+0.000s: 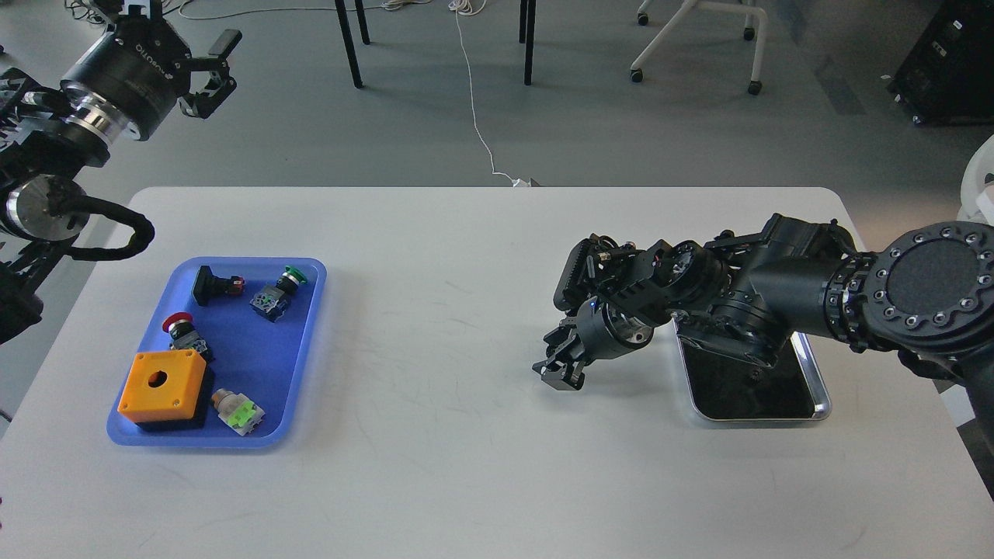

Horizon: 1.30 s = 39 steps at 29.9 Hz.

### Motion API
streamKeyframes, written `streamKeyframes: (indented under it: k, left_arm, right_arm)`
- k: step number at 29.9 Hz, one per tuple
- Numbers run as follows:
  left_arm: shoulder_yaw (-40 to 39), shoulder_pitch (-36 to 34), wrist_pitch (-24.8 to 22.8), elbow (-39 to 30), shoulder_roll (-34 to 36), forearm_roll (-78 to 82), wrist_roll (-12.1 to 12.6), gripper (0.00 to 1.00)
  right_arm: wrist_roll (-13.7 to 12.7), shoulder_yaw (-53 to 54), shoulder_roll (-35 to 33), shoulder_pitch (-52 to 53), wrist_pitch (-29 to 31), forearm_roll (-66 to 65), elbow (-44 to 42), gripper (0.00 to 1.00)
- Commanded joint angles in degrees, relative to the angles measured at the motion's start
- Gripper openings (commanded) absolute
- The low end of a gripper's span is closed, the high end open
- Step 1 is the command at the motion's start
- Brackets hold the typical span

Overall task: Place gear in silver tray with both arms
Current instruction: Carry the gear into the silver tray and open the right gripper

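The silver tray (821, 400) lies on the white table at the right, and its far end is hidden under my right arm. My right gripper (559, 361) hangs just above the table left of the silver tray, with its claws apart and nothing between them. My left gripper (213, 71) is open and empty, held high beyond the table's far left corner. The gear lies in a blue plastic tray (307, 326) at the left: an orange box (161, 386), a red push button (180, 330), a green push button (278, 291), a black switch (211, 284) and a green-and-white part (239, 411).
The white table (435, 435) spans the view. A black cable loop (116, 229) of my left arm hangs over the table's far left corner. Chair legs and a white cable are on the floor behind.
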Motion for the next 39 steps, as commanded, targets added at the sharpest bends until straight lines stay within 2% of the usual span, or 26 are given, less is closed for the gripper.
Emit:
streamKeyframes:
  k: [1, 9, 12, 21, 26, 28, 33, 39]
  left_arm:
    - [0.09, 0.01, 0.06, 0.01, 0.01, 0.00, 0.00, 0.98]
    - [0.09, 0.28, 0.06, 0.01, 0.01, 0.00, 0.00, 0.98]
    - [0.09, 0.28, 0.06, 0.01, 0.01, 0.00, 0.00, 0.98]
    - [0.00, 0.19, 0.06, 0.01, 0.01, 0.00, 0.00, 0.98]
    - [0.00, 0.19, 0.14, 0.01, -0.08, 0.00, 0.08, 0.98]
    - [0.00, 0.27, 0.14, 0.01, -0.26, 0.00, 0.08, 0.98]
    - [0.09, 0.28, 0.32, 0.01, -0.78, 0.09, 0.08, 0.98]
    - [0.26, 0.28, 0.58, 0.01, -1.05, 0.09, 0.08, 0.98]
  right_arm:
    - [-0.03, -0.11, -0.01, 0.20, 0.14, -0.05, 0.02, 0.28]
    - [-0.03, 0.77, -0.09, 3.88, 0.05, 0.21, 1.34, 0.25]
    - [-0.03, 0.86, -3.68, 6.78, 0.05, 0.21, 4.41, 0.25]
    - [-0.03, 0.60, -22.74, 11.80, 0.05, -1.10, 13.02, 0.26]
    - [-0.03, 0.42, -34.17, 10.05, -0.04, -8.74, 14.70, 0.26]
    - [-0.03, 0.59, -36.56, 7.59, -0.56, -9.89, 14.44, 0.27]
    - [-0.03, 0.95, -39.12, 4.77, -2.85, -10.16, 14.00, 0.28]
    - [-0.03, 3.31, -37.02, 1.26, -3.11, -10.16, 10.40, 0.29]
